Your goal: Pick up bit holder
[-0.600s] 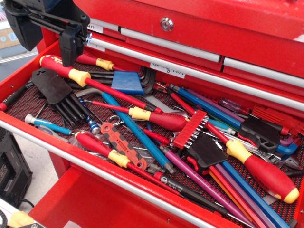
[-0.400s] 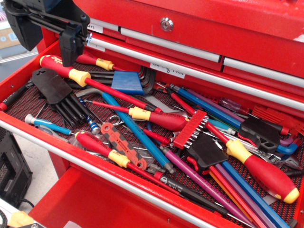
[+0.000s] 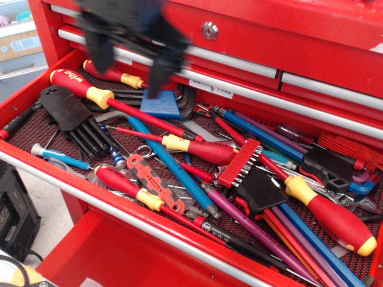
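Note:
The bit holder is a short red bar with a row of small silver bits along its right side. It lies among the tools in the middle of the open red drawer, partly over a black hex key holder. My gripper is blurred by motion at the upper left, above the back of the drawer and a blue hex key holder. Its two dark fingers stand apart with nothing between them. It is well to the upper left of the bit holder.
Red-and-yellow screwdrivers and long blue, purple and orange tools crowd the drawer. A flat orange-and-grey strip lies left of the bit holder. Another black hex key holder sits at the left. A silver front rail edges the drawer.
My gripper has swept quickly to the right, from the drawer's far left corner to above the blue hex key holder. The tools in the drawer have not moved.

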You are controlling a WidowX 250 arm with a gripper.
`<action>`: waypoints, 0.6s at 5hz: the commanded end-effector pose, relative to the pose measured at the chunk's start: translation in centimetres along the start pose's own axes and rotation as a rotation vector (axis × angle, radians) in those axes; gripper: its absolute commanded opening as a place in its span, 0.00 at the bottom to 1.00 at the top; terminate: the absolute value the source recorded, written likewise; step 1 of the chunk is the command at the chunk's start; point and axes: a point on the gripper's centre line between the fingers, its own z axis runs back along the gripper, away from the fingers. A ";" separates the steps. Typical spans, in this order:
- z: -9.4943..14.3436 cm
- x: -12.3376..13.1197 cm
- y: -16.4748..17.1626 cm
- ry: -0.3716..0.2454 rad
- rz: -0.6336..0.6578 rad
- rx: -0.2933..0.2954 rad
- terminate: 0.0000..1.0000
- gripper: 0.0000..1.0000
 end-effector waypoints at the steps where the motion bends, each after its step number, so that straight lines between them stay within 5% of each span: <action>1: 0.4 2.4 -6.8 -0.076 0.031 -0.022 0.00 1.00; 3: -3.3 4.2 -11.3 -0.099 -0.056 -0.066 0.00 1.00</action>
